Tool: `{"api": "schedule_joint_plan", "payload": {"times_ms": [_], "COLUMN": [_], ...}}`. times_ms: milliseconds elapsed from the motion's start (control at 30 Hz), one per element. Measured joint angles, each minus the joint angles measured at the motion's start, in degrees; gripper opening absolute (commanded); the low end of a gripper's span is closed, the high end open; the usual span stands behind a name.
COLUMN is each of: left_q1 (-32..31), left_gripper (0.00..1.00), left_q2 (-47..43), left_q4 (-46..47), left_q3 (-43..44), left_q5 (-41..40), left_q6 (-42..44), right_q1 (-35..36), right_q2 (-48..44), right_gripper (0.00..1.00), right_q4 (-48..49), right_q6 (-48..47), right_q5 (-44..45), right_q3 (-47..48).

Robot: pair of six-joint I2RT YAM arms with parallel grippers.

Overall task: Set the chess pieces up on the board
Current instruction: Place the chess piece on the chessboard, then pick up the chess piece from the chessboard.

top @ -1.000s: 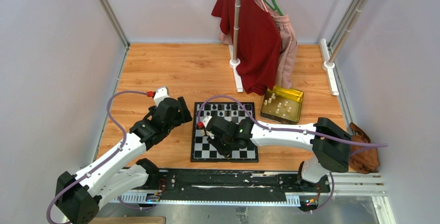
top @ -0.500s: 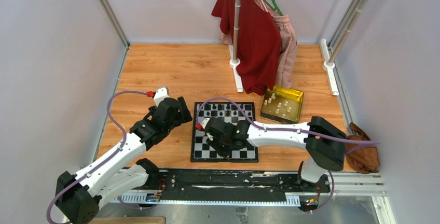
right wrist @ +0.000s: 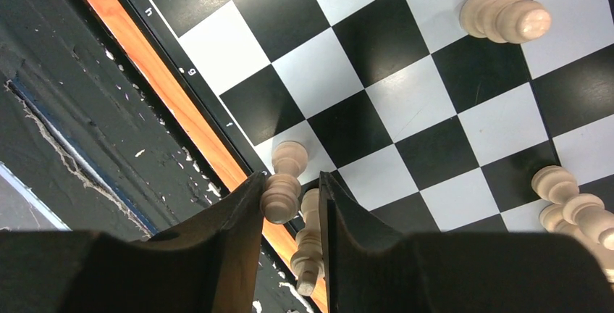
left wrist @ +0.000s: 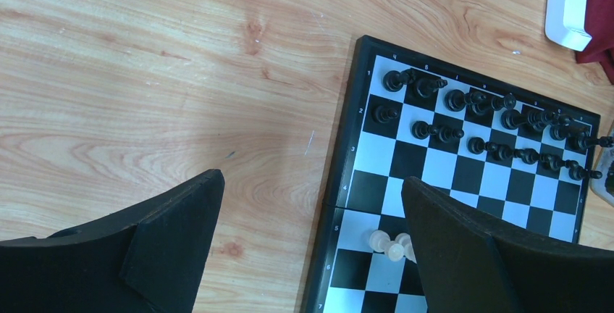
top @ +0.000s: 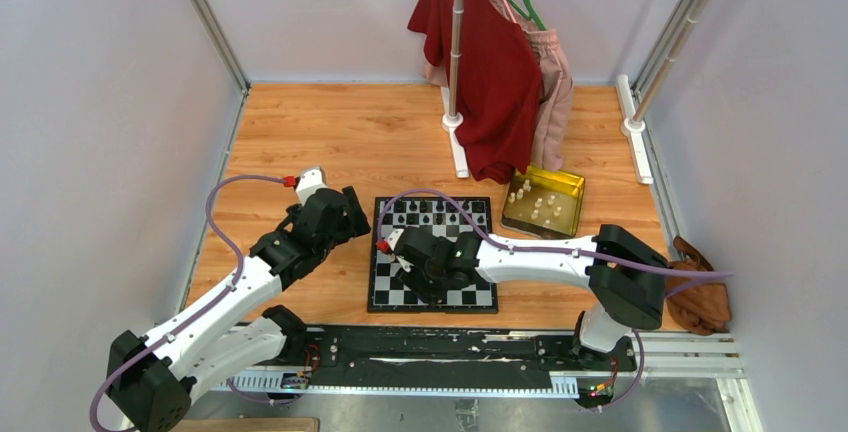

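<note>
The board (top: 480, 292) sits mid-frame in the top view, on the wooden table (top: 330, 132), just above the arm bases. The black pieces (left wrist: 456, 100) are lined up in two rows along the board's top edge in that view. The pale pieces (top: 540, 204) are split up. A bunch sit in the gold tin (top: 565, 224) just right of the board's upper right corner, and a few are on the board itself, in its lower half.

The right gripper (right wrist: 291, 179) is down low over the board's bottom edge. In its wrist view it's at the lower left, right by the little letters printed on the border. Its fingers (right wrist: 224, 248) are a narrow gap apart, with a couple of pale pieces in and around that gap. One touches the tip of the left-hand finger, and another sits further down between the two fingers. Whether it's actually pinching either of them, can't tell from this angle. More pale ones stand at the upper right and along the right edge of that frame.

The left gripper (left wrist: 311, 182) is spread wide with nothing in it, hovering over bare wood just left of the board's upper left corner. A red shirt (top: 495, 72) hangs on a rack at the top of the top view.
</note>
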Motion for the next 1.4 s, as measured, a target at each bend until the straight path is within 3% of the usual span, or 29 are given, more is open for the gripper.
{"api": "schedule_joint_plan", "payload": {"times_ms": [700, 1067, 1400], "left_q1": [0.0, 0.0, 0.0], "left_gripper": [1.0, 1.0, 1.0], "left_q2": [0.0, 0.0, -0.1], "left_q4": [0.0, 0.0, 0.0], "left_q3": [0.0, 0.0, 0.0], "left_q5": [0.6, 0.6, 0.5], "left_q6": [-0.5, -0.5, -0.1], "right_q1": [0.0, -0.1, -4.2], "right_q2": [-1.4, -3.0, -3.1], "right_gripper": [0.4, 0.41, 0.47], "right_q4": [-2.1, -3.7, -2.7], "right_q6": [-1.3, -2.6, -4.0], "right_q5": [0.2, 4.8, 7.2], "right_q3": [2.2, 5.1, 5.9]}}
